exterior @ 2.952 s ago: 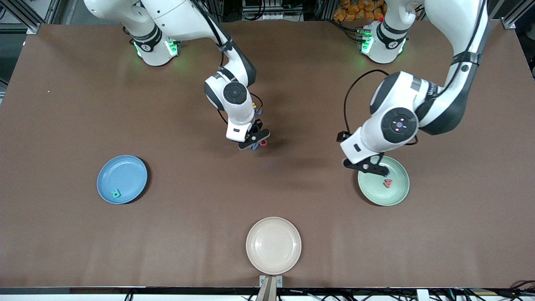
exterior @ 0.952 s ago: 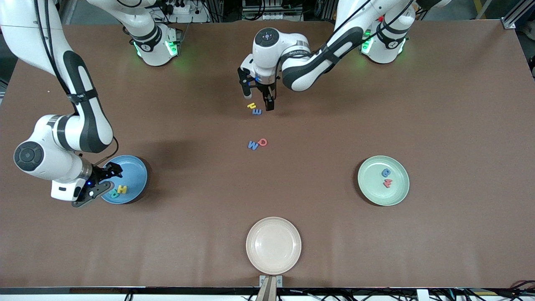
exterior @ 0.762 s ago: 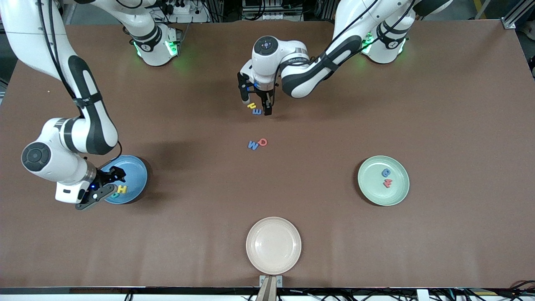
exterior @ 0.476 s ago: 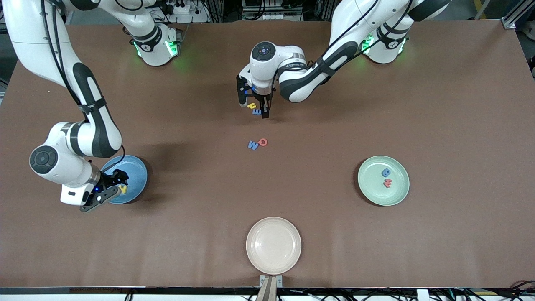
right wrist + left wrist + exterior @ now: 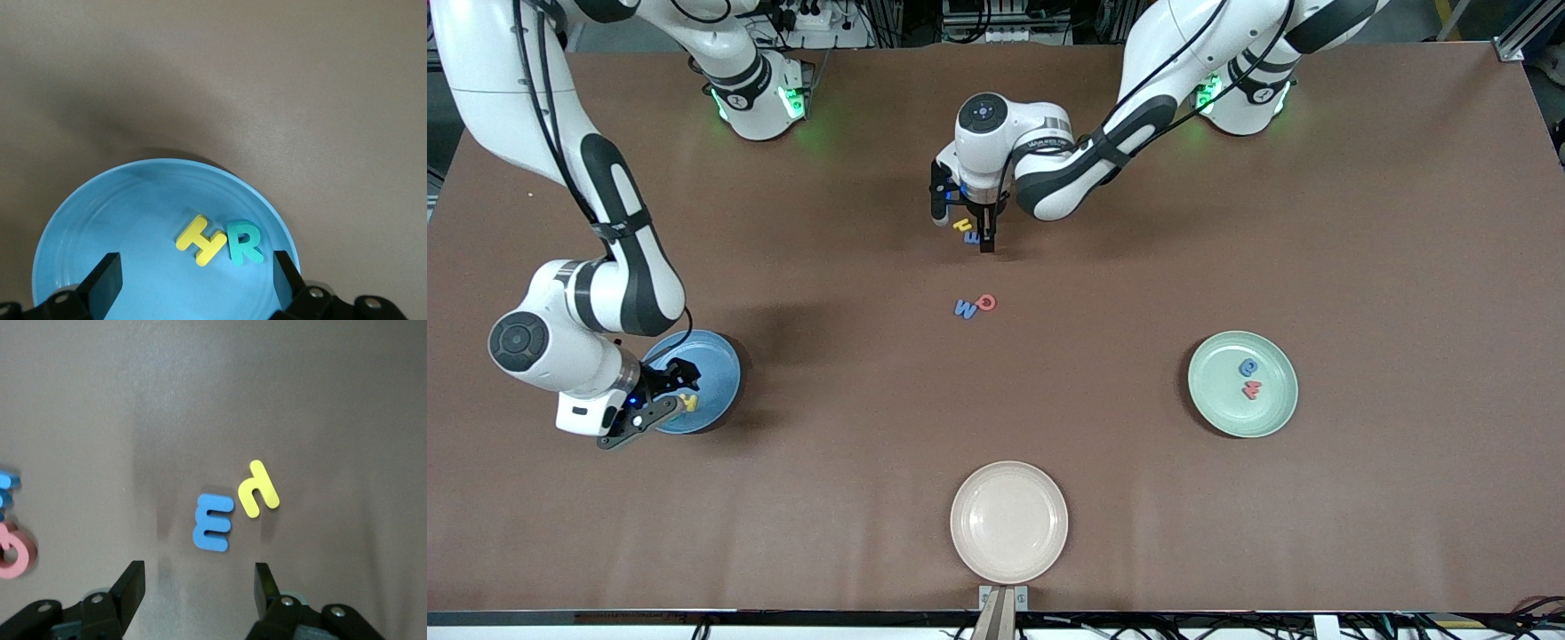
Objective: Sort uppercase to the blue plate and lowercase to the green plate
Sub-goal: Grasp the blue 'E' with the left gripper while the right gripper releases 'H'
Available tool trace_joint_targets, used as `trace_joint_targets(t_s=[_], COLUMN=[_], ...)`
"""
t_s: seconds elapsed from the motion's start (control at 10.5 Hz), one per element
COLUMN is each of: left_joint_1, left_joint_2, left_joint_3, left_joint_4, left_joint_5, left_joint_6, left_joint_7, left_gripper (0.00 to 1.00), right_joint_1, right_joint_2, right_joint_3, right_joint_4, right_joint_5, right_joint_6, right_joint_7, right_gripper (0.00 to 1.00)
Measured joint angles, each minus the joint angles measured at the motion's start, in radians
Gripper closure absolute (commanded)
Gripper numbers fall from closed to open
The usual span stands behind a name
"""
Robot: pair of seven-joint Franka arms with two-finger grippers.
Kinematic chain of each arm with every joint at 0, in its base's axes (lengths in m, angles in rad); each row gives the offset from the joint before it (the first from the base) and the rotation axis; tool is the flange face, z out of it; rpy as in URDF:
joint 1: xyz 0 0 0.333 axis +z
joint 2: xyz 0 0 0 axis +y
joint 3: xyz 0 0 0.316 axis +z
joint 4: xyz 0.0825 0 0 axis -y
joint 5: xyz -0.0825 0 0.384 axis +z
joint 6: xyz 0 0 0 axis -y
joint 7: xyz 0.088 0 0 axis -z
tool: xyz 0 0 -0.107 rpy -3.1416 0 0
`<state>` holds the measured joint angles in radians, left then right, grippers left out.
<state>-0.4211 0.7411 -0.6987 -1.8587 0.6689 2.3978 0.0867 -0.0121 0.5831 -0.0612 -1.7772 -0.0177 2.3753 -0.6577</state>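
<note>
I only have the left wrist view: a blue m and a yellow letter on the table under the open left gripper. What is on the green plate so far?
Observer: The green plate holds two letters, a blue rounded letter and a red w.
Operator: And the blue plate?
Observer: The blue plate holds a yellow H and a teal R side by side; the right gripper hangs open over it.
Operator: Any other plate?
Observer: A cream plate stands nearest the front camera.
</note>
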Motion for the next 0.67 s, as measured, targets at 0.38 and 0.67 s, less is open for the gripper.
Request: trace_joint_targets(t_s=[0.38, 0.67], left_joint_1=[-0.018, -0.028], left_joint_2=[0.029, 0.046], left_joint_3=[0.008, 0.013], left_joint_4=[0.028, 0.032], left_joint_5=[0.019, 0.048], left_joint_6=[0.0, 0.0], left_joint_7=[0.029, 0.031], left_gripper=[0.25, 0.26], right_joint_1=[0.024, 0.053], right_joint_2=[0.0, 0.0], right_joint_3=[0.014, 0.014], right_joint_4=[0.009, 0.013], right_joint_5=[0.0, 0.0], right_joint_6=[-0.001, -0.001], right_joint_7=[0.008, 0.035], right_gripper=[0.0, 0.0])
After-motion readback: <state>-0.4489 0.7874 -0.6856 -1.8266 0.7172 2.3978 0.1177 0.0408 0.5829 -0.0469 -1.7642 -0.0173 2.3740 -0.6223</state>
